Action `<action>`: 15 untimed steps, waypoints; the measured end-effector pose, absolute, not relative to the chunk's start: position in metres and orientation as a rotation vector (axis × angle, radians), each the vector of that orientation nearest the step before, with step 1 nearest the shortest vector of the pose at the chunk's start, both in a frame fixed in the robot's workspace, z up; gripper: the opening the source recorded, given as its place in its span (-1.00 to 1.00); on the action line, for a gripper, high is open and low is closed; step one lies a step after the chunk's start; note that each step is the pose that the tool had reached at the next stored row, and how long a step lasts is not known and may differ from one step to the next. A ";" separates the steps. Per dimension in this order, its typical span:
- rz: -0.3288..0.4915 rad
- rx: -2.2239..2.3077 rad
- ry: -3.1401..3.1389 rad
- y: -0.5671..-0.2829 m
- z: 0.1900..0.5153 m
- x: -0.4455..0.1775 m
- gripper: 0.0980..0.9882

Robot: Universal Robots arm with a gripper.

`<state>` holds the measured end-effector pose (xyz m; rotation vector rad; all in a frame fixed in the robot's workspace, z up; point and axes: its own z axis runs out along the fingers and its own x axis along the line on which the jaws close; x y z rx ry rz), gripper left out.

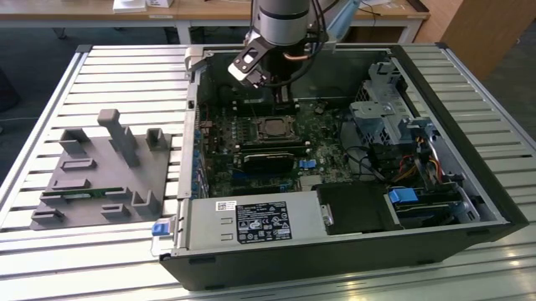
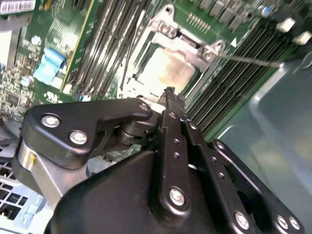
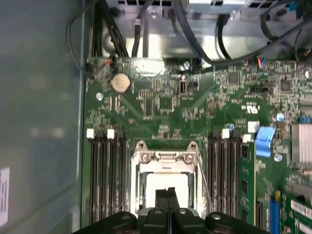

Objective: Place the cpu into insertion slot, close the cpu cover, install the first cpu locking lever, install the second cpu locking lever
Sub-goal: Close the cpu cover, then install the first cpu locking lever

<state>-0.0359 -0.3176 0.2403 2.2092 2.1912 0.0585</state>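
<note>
At the exterior view's left a grey holder block [image 1: 100, 179] sits on the slatted desk [image 1: 50, 94], beside the open computer case [image 1: 335, 251]. Midway across its green board [image 3: 195, 107] the chip [image 3: 163, 181] lies in the socket [image 1: 272, 128], the cover [image 3: 137, 170] flat around it. The pincer [image 3: 168, 192] hovers just above the chip, fingers [image 3: 162, 197] pressed together, holding nothing. A thin lever [image 2: 248, 59] sticks out from the socket's corner.

Open room above cpu cover [image 3: 165, 157], memory slots [image 3: 105, 175] flanking, cables [image 3: 220, 34] beyond board, case wall [image 3: 39, 122] beside
</note>
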 end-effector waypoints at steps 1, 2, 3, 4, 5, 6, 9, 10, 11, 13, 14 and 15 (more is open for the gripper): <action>0.059 2.209 2.191 -0.318 0.240 -0.038 -0.98; 0.059 2.209 2.191 -0.318 0.240 -0.039 -0.98; 0.058 2.209 2.191 -0.318 0.240 -0.040 -0.98; 0.058 2.209 2.191 -0.318 0.240 -0.040 -0.98; 0.058 2.209 2.191 -0.318 0.240 -0.041 -0.98; 0.059 2.209 2.191 -0.318 0.240 -0.041 -0.98; 0.058 2.209 2.191 -0.318 0.240 -0.041 -0.98; 0.058 2.209 2.191 -0.318 0.240 -0.041 -0.98; 0.058 2.209 2.191 -0.318 0.240 -0.041 -0.98; 0.058 2.209 2.191 -0.318 0.240 -0.041 -0.98; 0.058 2.209 2.191 -0.318 0.240 -0.041 -0.98; 0.058 2.209 2.191 -0.318 0.240 -0.041 -0.98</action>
